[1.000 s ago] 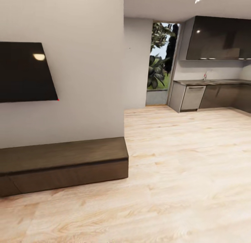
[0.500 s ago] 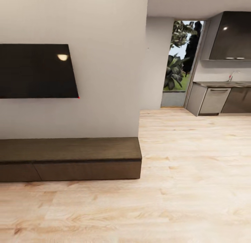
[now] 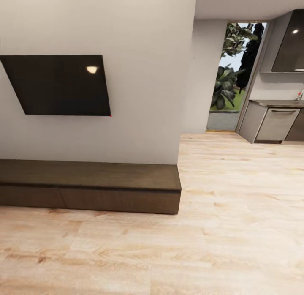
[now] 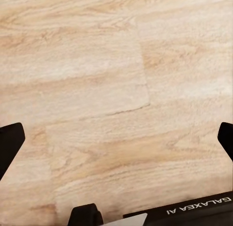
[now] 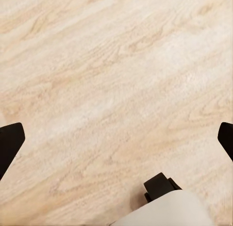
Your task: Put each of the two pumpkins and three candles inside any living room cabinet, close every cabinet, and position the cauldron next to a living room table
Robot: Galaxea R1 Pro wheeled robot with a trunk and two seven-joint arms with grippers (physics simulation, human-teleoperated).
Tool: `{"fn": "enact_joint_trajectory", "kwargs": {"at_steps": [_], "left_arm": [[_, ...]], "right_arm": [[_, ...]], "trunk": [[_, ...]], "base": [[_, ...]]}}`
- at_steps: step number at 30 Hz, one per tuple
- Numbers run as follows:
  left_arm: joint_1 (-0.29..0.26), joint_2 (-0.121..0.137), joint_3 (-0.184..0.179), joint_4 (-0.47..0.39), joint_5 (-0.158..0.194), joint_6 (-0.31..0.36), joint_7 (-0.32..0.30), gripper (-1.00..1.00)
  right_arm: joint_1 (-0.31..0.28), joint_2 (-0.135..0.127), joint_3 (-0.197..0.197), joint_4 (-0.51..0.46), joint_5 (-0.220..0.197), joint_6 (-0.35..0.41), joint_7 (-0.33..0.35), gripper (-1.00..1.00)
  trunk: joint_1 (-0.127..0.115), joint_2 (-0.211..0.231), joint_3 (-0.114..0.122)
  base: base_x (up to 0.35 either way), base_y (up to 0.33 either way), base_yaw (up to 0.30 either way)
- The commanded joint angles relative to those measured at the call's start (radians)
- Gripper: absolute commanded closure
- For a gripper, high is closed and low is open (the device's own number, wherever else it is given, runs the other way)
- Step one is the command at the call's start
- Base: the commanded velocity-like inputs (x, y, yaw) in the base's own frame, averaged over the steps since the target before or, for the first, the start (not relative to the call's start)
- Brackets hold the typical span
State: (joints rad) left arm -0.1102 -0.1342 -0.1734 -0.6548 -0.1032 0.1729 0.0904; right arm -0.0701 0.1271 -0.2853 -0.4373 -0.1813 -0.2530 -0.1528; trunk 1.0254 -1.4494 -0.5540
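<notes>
The long low dark-brown cabinet [image 3: 88, 186] stands against the wall under a black screen in the head view, with its drawer fronts shut. My left gripper [image 4: 116, 141] hangs open over the bare wood floor [image 4: 97, 90], its two black fingertips [image 4: 9, 143] far apart with nothing between them. My right gripper [image 5: 116, 141] is open too, above the same pale floor [image 5: 111, 80], holding nothing. The pumpkins, candles, cauldron and table are out of view.
A black wall screen [image 3: 63, 84] hangs above the cabinet. To the right the wall ends at a corner [image 3: 185, 96], and open floor [image 3: 236, 193] runs to a glass door [image 3: 234, 75] and kitchen units [image 3: 276, 124]. The robot's base [image 5: 167, 209] shows below the right wrist.
The whole head view has swung to the left: the cabinet, screen and door have slid rightwards in the picture, and more of the cabinet's left part shows. The camera moved, not the furniture.
</notes>
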Motion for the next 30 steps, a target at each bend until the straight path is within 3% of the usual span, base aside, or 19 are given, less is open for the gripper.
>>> {"fn": "enact_joint_trajectory", "kwargs": {"at_steps": [1,15,22,30], "left_arm": [[0.000,0.000,-0.003,-0.002,-0.010,0.006,0.005,-1.00],[0.000,0.000,0.003,-0.004,-0.008,0.010,0.004,-1.00],[0.000,0.006,0.020,-0.080,0.004,0.060,0.003,-1.00],[0.000,0.008,0.055,-0.112,0.003,0.078,0.003,-1.00]], "right_arm": [[0.000,0.000,0.000,0.000,-0.010,-0.005,0.001,-1.00],[-0.001,0.002,0.001,-0.005,-0.010,0.009,-0.002,-1.00],[-0.008,0.002,0.002,-0.008,-0.010,0.073,-0.005,-1.00],[-0.009,0.000,0.002,-0.007,-0.009,0.063,0.001,-1.00]], "trunk": [[0.000,-0.001,-0.001],[0.000,-0.001,-0.021],[0.000,-0.001,-0.032],[0.030,-0.057,-0.061]], "base": [[-0.232,0.000,0.005],[-0.024,0.000,0.038],[0.000,0.000,0.069],[0.000,0.000,0.027]]}}
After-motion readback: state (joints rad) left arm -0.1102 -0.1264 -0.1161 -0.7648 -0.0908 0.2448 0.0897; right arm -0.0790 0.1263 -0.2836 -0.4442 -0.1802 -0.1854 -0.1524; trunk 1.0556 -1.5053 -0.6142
